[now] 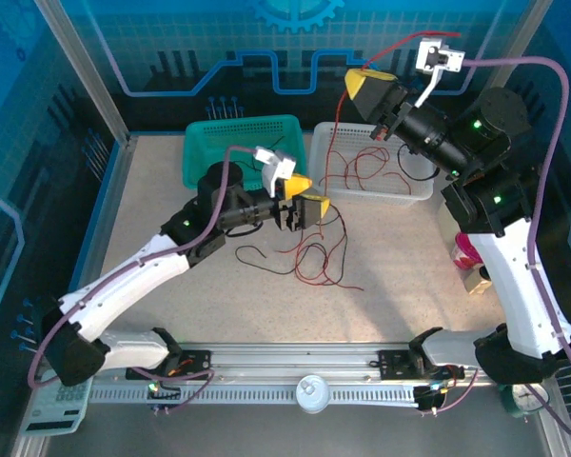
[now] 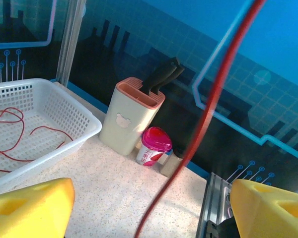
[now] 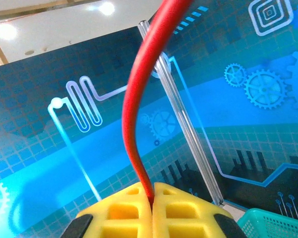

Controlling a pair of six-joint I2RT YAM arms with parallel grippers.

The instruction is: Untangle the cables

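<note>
Thin red and black cables (image 1: 309, 262) lie in loose curls on the table in front of my left gripper (image 1: 303, 195). More red cables (image 1: 362, 171) lie in the white basket (image 1: 414, 186). High near the back wall, my right gripper (image 1: 366, 84) is shut on one red cable (image 3: 139, 99), which is pinched between the yellow pads (image 3: 179, 208) at my right gripper (image 3: 151, 192). That cable hangs down toward the table. In the left wrist view a red cable (image 2: 208, 104) runs between the wide-apart yellow fingers (image 2: 30, 208) of my left gripper (image 2: 151, 191), touching neither.
A green basket (image 1: 209, 143) stands at the back left of the table, beside the white basket (image 2: 64, 129). A cream knife block (image 2: 131, 119), a pink cup (image 2: 154, 146) and a small box stand by the right wall. The right arm reaches over that side.
</note>
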